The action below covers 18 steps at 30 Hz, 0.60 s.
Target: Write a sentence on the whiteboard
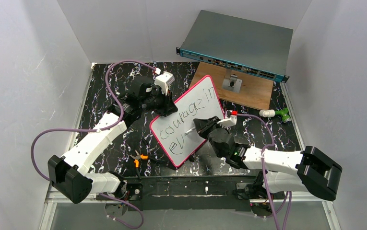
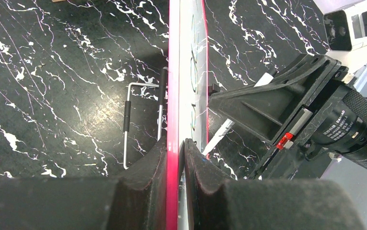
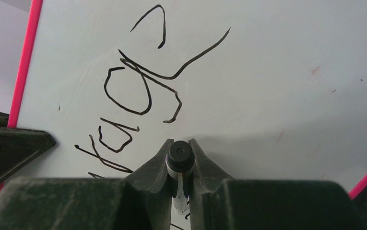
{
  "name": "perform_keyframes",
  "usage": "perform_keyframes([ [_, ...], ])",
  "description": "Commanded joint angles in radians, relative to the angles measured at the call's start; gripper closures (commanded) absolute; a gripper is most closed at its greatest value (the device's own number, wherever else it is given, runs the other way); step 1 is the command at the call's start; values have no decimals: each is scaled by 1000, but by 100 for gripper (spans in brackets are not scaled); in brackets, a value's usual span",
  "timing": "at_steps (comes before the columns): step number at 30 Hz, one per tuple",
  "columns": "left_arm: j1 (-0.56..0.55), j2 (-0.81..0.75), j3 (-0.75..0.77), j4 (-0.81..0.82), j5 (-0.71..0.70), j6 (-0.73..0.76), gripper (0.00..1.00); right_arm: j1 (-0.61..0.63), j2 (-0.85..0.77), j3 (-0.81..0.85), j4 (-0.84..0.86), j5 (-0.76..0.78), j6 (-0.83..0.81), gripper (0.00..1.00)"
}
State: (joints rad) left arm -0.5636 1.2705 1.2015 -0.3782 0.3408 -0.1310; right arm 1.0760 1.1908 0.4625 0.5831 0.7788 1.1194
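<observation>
Edgewise, whiteboard (image 1: 198, 93) — clamped in left end effector (image 2: 176, 146)

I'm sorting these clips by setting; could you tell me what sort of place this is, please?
Probably a lab test booth: plain white walls box in a black marbled table, two robot arms are bolted at its near edge, and a network switch sits behind.

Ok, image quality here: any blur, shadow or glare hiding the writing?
Top external: even light, the sentence legible on the whiteboard. Left wrist: board edge-on, writing unreadable, left gripper soft up close. Right wrist: strokes crisp, a faint shadow beside the marker; no glare.
</observation>
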Motion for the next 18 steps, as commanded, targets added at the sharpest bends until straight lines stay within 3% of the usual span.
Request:
perform_keyframes([
  [1, 1, -28, -1, -16, -26, 54, 100, 12, 19, 41, 42, -26, -19, 99],
  [13, 1, -20, 16, -23, -28, 56, 100, 20, 0, -2, -166, 47, 70, 99],
  [18, 1, -22, 15, -31, -30, 59, 100, 20, -24, 19, -220, 89, 29, 99],
])
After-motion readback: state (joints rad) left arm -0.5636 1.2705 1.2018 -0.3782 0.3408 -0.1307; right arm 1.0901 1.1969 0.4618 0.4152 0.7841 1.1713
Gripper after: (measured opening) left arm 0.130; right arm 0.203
